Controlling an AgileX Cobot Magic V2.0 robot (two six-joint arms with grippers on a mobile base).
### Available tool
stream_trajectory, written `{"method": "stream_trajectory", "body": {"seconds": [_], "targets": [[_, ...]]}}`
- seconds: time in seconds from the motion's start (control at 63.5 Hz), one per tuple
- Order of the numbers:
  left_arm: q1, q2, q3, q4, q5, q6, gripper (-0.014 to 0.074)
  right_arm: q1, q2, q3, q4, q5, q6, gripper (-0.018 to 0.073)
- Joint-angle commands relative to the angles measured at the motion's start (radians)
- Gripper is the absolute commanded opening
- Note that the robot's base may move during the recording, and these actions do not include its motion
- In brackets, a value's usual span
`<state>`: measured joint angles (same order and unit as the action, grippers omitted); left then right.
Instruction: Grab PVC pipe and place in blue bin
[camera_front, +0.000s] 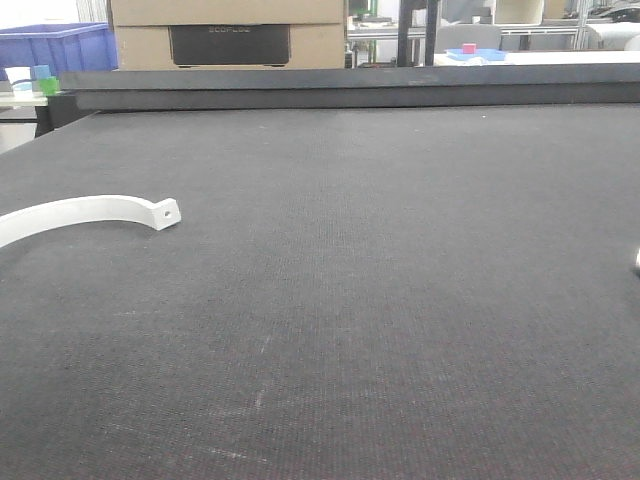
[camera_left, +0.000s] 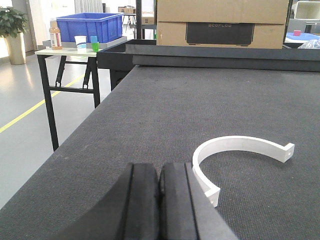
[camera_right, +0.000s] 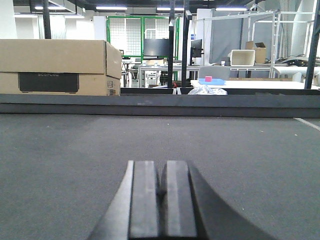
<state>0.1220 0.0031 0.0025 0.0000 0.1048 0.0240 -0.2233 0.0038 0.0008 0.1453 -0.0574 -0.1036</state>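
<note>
The PVC pipe (camera_front: 90, 209) is a slim white arc lying flat on the dark mat at the left, its pierced flat end pointing right. In the left wrist view the PVC pipe (camera_left: 240, 142) curves just right of my left gripper (camera_left: 159, 172), which is shut with nothing between its black fingers; the pipe's near end lies beside the right finger (camera_left: 176, 185). My right gripper (camera_right: 161, 172) hovers low over bare mat, shut and holding nothing. The blue bin (camera_left: 90, 26) stands behind a small side table off the far left corner, and the blue bin (camera_front: 60, 45) also shows at the top left.
A raised dark rail (camera_front: 350, 90) runs along the mat's far edge, with a cardboard box (camera_front: 230, 35) behind it. The side table (camera_left: 65, 50) carries a bottle and cups. The mat's left edge drops to the floor (camera_left: 30, 125).
</note>
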Motion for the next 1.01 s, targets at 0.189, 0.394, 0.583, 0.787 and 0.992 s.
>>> {"method": "stream_trajectory", "body": {"seconds": [0.189, 0.394, 0.583, 0.787, 0.992], "targets": [[0.000, -0.003, -0.002, 0.000, -0.017, 0.002, -0.0111, 0.003, -0.004, -0.001, -0.002, -0.026, 0.000, -0.0153], [0.000, -0.003, -0.002, 0.000, -0.017, 0.002, -0.0111, 0.003, -0.004, -0.001, -0.002, -0.028, 0.000, -0.0153], [0.000, -0.003, -0.002, 0.041, -0.014, 0.002, -0.0111, 0.003, -0.004, -0.001, -0.002, -0.073, 0.000, -0.0153], [0.000, -0.003, -0.002, 0.085, -0.016, 0.002, -0.0111, 0.003, -0.004, -0.048, -0.002, -0.123, 0.000, -0.0153], [0.000, -0.003, -0.002, 0.085, -0.016, 0.002, -0.0111, 0.003, -0.004, -0.176, -0.002, 0.030, -0.002, -0.0153]]}}
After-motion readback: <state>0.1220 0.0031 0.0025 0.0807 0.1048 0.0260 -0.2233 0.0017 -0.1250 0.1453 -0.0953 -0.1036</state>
